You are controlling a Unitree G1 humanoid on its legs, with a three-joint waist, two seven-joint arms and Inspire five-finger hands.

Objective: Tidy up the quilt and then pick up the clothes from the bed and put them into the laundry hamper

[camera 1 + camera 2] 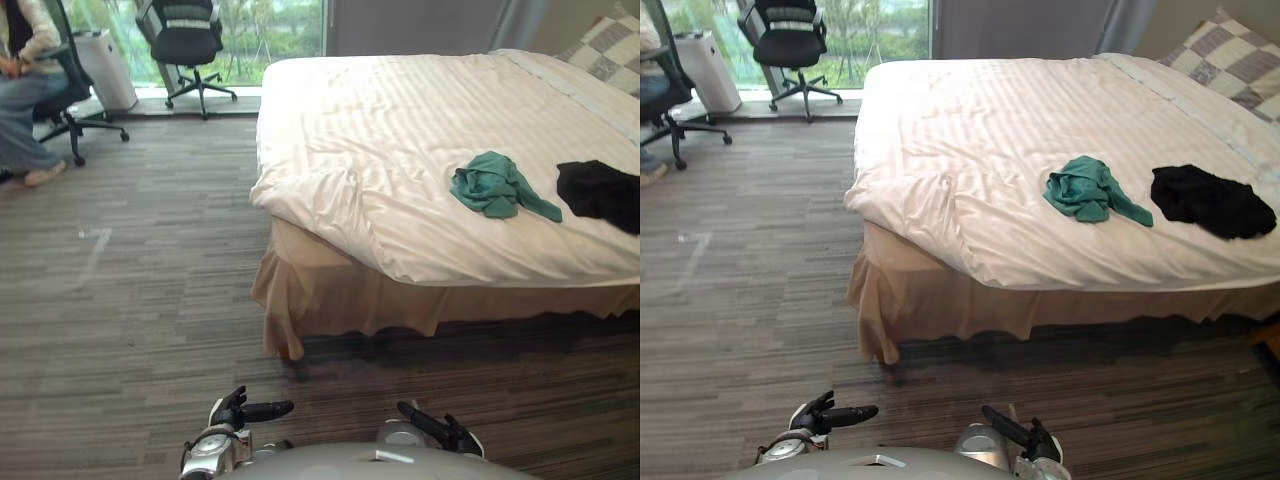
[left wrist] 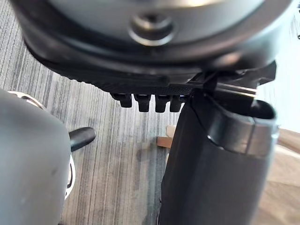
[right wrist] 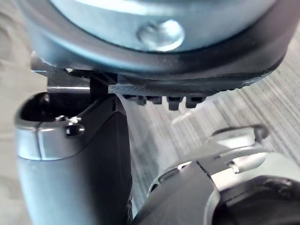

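Note:
A white striped quilt covers the bed, rumpled at its near left corner. On the quilt's near right part lies a crumpled teal garment, and a black garment lies just right of it. My left hand and right hand hang low over the carpet, well short of the bed, and both hold nothing. In the eye views the left hand's fingers and the right hand's fingers point forward and inward.
A beige bed skirt hangs to the carpet. A checked pillow lies at the bed's far right. By the window stand a black office chair and a white appliance. A person sits on another chair at far left.

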